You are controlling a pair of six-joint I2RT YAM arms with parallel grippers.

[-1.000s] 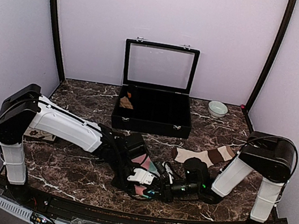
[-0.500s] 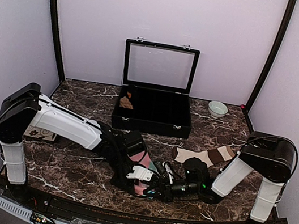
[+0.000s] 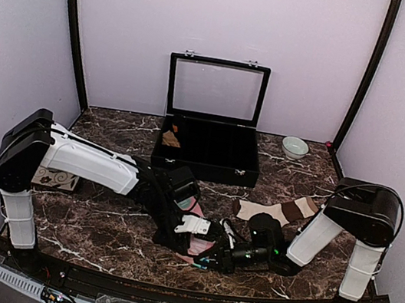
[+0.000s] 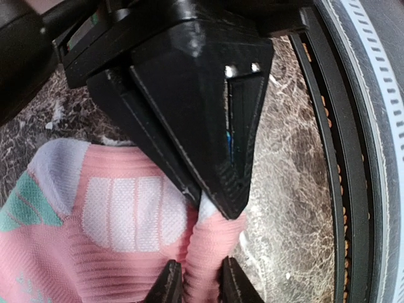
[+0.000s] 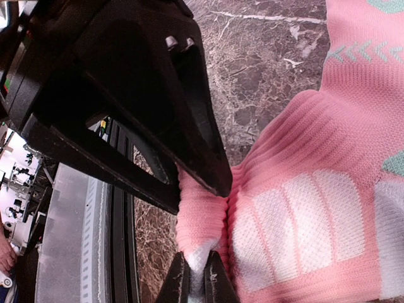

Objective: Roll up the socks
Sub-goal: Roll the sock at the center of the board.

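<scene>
Open case [image 3: 203, 169] and bowl [image 3: 294, 147] at rear

I see the pink sock [image 5: 303, 189] is soft knit cloth with ribs and tiny bumpy squares. The cream sock [image 3: 270, 209] looks like soft cloth too. The table [image 3: 95, 235] looks like shiny dark stone with white veins. The right gripper's fingers [image 4: 208, 126] are dull black plastic. The arm shells [image 3: 91, 164] are smooth, shiny white plastic.

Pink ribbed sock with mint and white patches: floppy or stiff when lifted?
Probably floppy: the pink ribbed sock bunches into folds where the right gripper pinches it. Likely light, since the knit looks thin. Probably not slippery; its ribbed weave should hold in the jaws.
</scene>
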